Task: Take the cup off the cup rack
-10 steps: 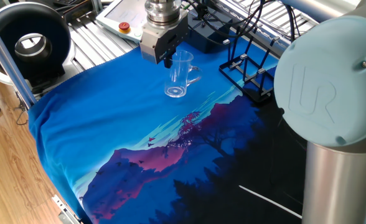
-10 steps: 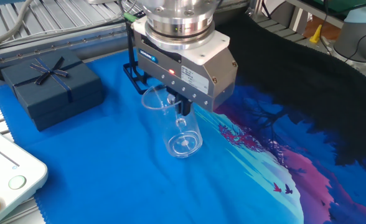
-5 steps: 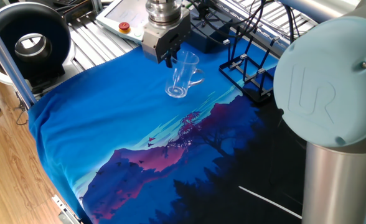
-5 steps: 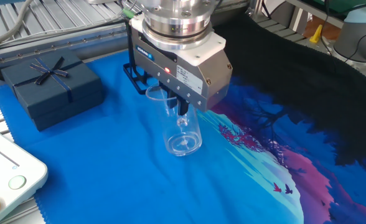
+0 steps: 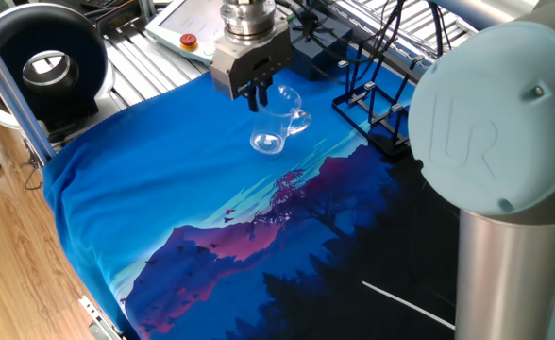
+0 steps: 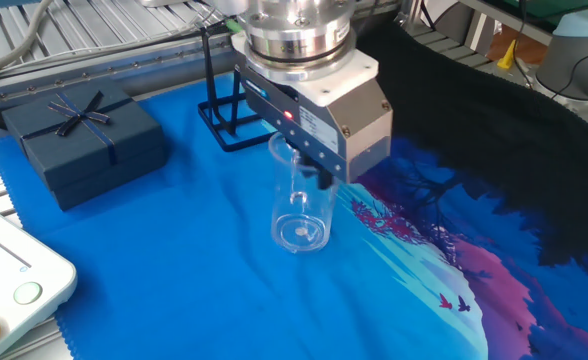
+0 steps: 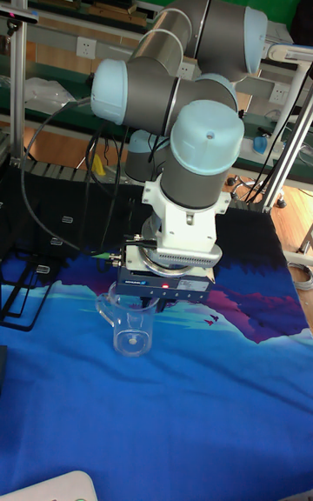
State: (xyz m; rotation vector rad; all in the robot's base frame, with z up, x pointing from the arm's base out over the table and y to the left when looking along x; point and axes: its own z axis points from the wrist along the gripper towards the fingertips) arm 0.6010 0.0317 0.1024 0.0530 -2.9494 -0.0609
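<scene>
Tall fixed view is showing the fingers of the gripper [image 7: 155,290] below its own dark housing, reaching down into the rim of the cup. One fixed view is showing more: two dark fingers [image 5: 256,94] are hanging down close together at the rim of the cup [image 5: 271,119], and they appear to be pinching its wall, though the clear glass is making the contact hard to read. The other fixed view is covering the rim with the gripper body [image 6: 319,110], leaving only one dark finger [image 6: 323,180] showing against the glass.

The cup [image 6: 300,205] is sitting off the cup rack [image 6: 226,118], its thick base resting on the blue printed cloth [image 6: 174,260] and its body leaning slightly. Its looped handle is showing plainly in one fixed view and in the tall fixed view [image 7: 130,324], while the other fixed view is not letting me make it out.

The cup rack [image 5: 383,118] is standing well apart from the cup; in the tall fixed view it [image 7: 19,297] is being cut off at the picture's left edge. Only the other fixed view is showing the dark navy box [image 6: 82,140] with a bow, standing beside the rack.
</scene>
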